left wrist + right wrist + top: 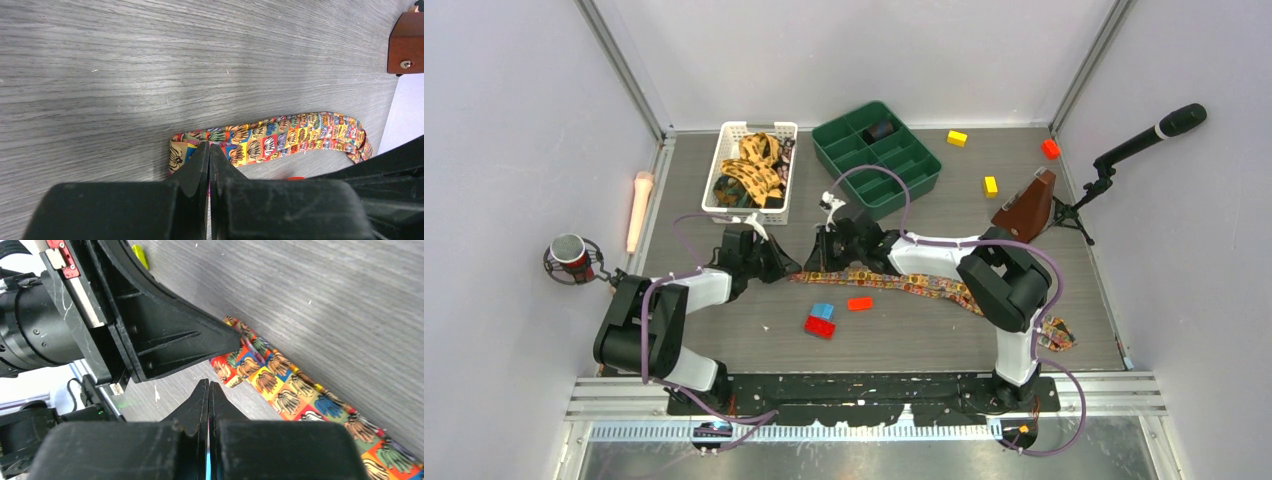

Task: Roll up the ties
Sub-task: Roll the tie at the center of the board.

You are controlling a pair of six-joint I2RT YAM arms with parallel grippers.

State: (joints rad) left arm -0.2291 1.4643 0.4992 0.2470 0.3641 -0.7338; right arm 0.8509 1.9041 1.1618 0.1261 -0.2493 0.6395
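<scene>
One tie (924,285), patterned in bright orange, red and yellow squares, lies stretched across the table from the middle to the near right. My left gripper (209,145) is shut, its tips pinched on the tie's (300,135) folded left end. In the right wrist view the left fingers (220,337) meet the tie (300,395) where the fabric lifts into a small fold. My right gripper (208,384) is shut with nothing in it, over bare table just beside that same end. More ties (752,165) lie bunched in the white basket (724,150).
A green divided tray (924,160) stands at the back centre. Blue (823,311) and red blocks (820,327) and an orange one (860,303) lie just in front of the tie. Yellow blocks (957,138), a brown wooden object (1024,205) and a microphone stand (1149,135) sit at the right.
</scene>
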